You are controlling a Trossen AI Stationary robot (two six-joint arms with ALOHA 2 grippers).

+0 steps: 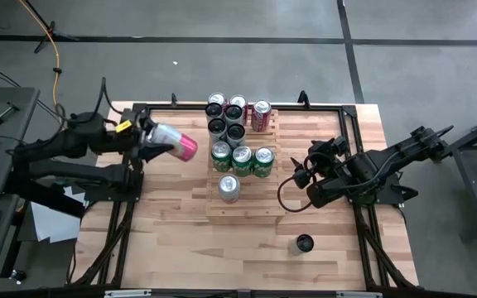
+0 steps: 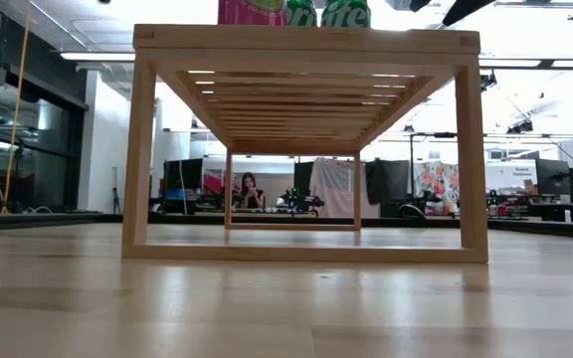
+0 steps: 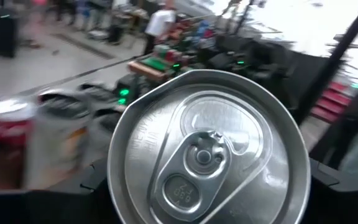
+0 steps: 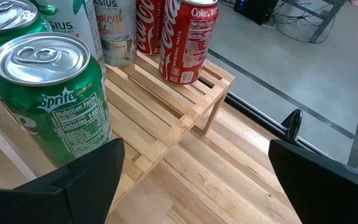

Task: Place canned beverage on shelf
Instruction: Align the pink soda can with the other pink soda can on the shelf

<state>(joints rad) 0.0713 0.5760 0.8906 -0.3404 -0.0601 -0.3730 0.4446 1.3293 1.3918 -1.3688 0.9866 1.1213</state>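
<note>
Pink-and-silver aluminium drink can (image 1: 177,142) lies sideways, grasped in the left tool (image 1: 149,137), its silver lid facing the wrist. Beyond it stands the slatted light-wood shelf (image 1: 259,196), crowded with cans. Right tool (image 1: 299,175), released wide, waits beside that shelf.

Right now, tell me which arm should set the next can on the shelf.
Left. Its claw already holds the pink can, tilted, just beside the shelf and its rows of cans. The right claw is open and empty beside the shelf's other side, and the black can stands apart on the table.
</note>
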